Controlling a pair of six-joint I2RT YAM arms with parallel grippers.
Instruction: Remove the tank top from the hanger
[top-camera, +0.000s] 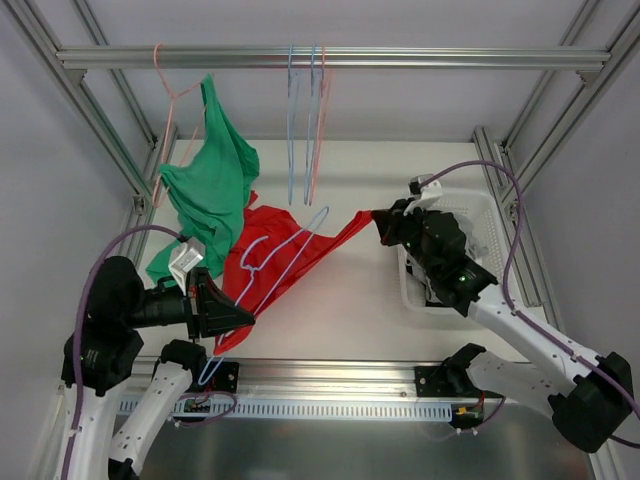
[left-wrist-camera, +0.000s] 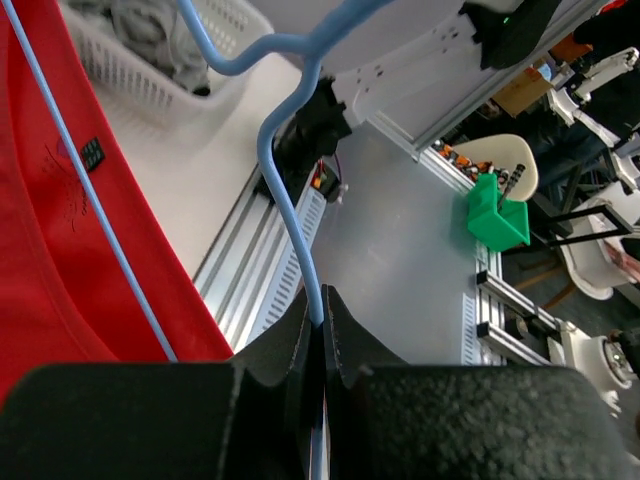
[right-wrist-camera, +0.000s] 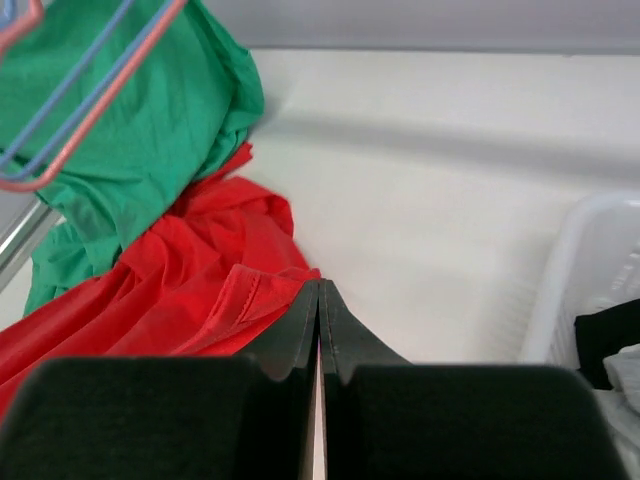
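Note:
The red tank top (top-camera: 300, 250) is stretched above the table between both arms, with a blue wire hanger (top-camera: 262, 262) still threaded through it. My left gripper (top-camera: 246, 318) is shut on the hanger's shoulder wire; in the left wrist view the blue hanger (left-wrist-camera: 285, 170) runs straight into the closed left gripper (left-wrist-camera: 322, 302), beside the red tank top (left-wrist-camera: 60, 250). My right gripper (top-camera: 378, 218) is shut on the tank top's right corner, pulling it taut. In the right wrist view the red tank top (right-wrist-camera: 200, 290) meets the tip of the closed right gripper (right-wrist-camera: 319, 286).
A green garment (top-camera: 210, 185) hangs on a pink hanger (top-camera: 165, 90) from the top rail (top-camera: 400, 57), touching the red fabric. Empty blue and pink hangers (top-camera: 308, 120) hang mid-rail. A white basket (top-camera: 492, 222) holding clothes sits under the right arm. Aluminium frame posts line both sides.

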